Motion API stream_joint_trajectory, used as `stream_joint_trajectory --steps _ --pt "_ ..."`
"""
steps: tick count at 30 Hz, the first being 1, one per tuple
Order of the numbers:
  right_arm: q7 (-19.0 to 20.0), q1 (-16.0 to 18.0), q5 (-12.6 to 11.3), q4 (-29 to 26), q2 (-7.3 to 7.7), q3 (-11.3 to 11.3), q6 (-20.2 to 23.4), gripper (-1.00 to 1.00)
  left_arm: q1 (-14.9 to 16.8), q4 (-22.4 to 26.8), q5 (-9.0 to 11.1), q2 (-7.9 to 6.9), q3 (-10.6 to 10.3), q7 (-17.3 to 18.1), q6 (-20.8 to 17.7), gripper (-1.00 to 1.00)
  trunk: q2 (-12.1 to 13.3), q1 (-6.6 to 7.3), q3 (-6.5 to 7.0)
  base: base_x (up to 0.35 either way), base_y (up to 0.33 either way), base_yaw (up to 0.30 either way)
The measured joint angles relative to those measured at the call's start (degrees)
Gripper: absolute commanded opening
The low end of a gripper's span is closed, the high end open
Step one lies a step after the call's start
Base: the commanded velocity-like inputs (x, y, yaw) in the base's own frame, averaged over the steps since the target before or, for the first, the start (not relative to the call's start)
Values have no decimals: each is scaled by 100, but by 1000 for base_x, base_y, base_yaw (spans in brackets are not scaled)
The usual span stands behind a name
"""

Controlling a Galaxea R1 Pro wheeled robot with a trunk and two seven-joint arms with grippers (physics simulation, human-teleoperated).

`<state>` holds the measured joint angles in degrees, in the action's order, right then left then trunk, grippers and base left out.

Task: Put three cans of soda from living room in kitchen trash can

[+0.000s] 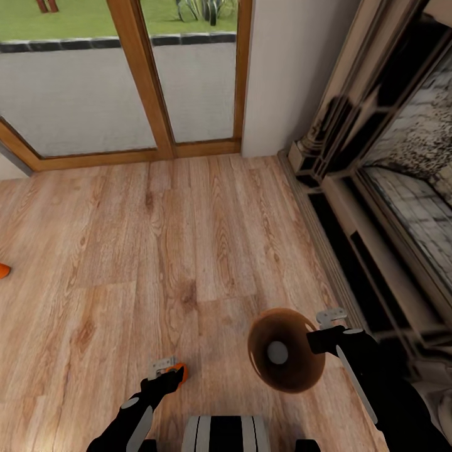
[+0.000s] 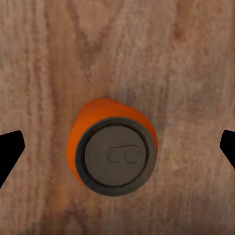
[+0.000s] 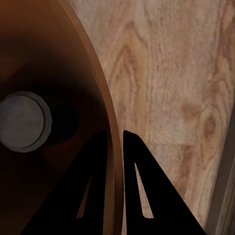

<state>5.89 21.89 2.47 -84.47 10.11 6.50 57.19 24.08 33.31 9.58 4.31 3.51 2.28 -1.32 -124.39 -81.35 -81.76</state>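
1. Right gripper (image 3: 113, 147) pinches the trash can (image 1: 285, 370) rim; a can (image 3: 22, 121) lies inside.
2. Left gripper (image 2: 117, 147) spread wide over an upright orange can (image 2: 115, 147) on the wood floor (image 1: 188, 251).
3. Another orange can (image 1: 3, 270) at far left.

From my remote seat, the trash can (image 1: 285, 359) sits on the wood floor (image 1: 188, 238) ahead and to the right, a soda can (image 1: 277, 352) standing inside it. My right gripper (image 1: 331, 333) straddles its rim on the fireplace (image 1: 376, 188) side. My left gripper (image 1: 164, 371) hangs directly above another can (image 2: 113, 152) standing upright on the floor. The glass doors (image 1: 125, 75) lie beyond.
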Motion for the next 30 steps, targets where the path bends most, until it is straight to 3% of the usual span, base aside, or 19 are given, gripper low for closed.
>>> stream_joint_trajectory --steps 15,27,30 --pt "0 1 -1 0 0 0 0 -100 0 0 0 0 0 0 0 100 0 0 -45 0 0 0" --pt "0 -1 -2 0 0 5 0 -100 0 -3 8 0 0 0 0 100 -480 -263 -262 0 0 0" --pt "-1 -1 8 0 0 7 0 -100 0 -3 9 0 0 0 0 100 -481 -264 -263 0 0 0"
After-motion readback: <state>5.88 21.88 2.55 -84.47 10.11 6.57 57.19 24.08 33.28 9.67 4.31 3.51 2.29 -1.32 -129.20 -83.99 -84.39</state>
